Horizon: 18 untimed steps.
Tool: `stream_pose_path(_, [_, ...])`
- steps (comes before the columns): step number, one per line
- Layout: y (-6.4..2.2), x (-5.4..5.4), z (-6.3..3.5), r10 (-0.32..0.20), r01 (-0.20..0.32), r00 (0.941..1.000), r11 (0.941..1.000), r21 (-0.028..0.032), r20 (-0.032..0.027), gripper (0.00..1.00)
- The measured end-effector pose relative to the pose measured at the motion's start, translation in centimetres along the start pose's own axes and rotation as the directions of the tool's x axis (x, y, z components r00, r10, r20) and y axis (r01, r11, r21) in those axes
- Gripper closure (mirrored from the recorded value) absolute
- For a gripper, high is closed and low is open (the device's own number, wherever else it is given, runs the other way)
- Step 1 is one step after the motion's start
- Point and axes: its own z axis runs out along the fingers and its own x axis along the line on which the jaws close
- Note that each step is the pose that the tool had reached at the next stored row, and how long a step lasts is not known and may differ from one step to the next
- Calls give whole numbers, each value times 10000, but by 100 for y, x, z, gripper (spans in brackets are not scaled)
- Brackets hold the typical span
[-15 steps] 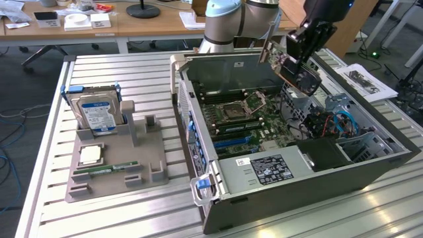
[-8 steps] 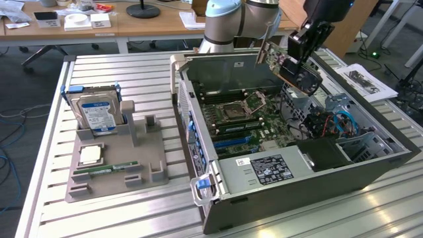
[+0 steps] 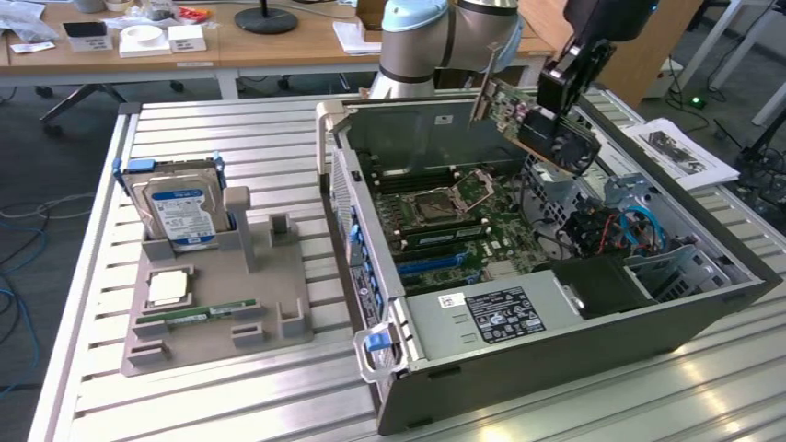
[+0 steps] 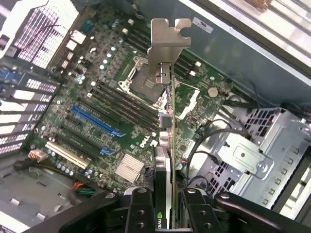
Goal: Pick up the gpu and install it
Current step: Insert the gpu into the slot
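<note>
The thick, round-tubed robot arm of pale silver-grey metal (image 3: 415, 51) carries a smooth light blue cap (image 3: 411, 13) on one joint, and a darker grey cylindrical section (image 3: 491, 11) adjoins it. Toward the wrist the casing is a matte black, boxy housing (image 3: 592, 37). The black metal gripper (image 4: 167, 211) has two flat, blocky black fingers (image 4: 140, 213), each with a row of round recessed screws. Rounded black brackets spread out on either side of them.

The card (image 4: 163, 170) between the jaws was dark, its bracket (image 4: 167, 36) silver; the motherboard (image 4: 112, 53) beyond was green, its slots (image 4: 95, 121) blue.
</note>
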Motion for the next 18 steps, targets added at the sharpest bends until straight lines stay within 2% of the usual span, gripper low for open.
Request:
stream_pose_path(4, [0,0,1,-574,574,9983,9983,-13,-28,73])
stream_pose_path(9, [0,0,4,-1253,1252,9921,9921,-32,-61,73])
stream_pose_path(14, [0,0,5,-1915,1914,9815,9815,-53,-92,73])
stream_pose_path(18, [0,0,6,-2437,2436,9698,9699,-70,-115,73])
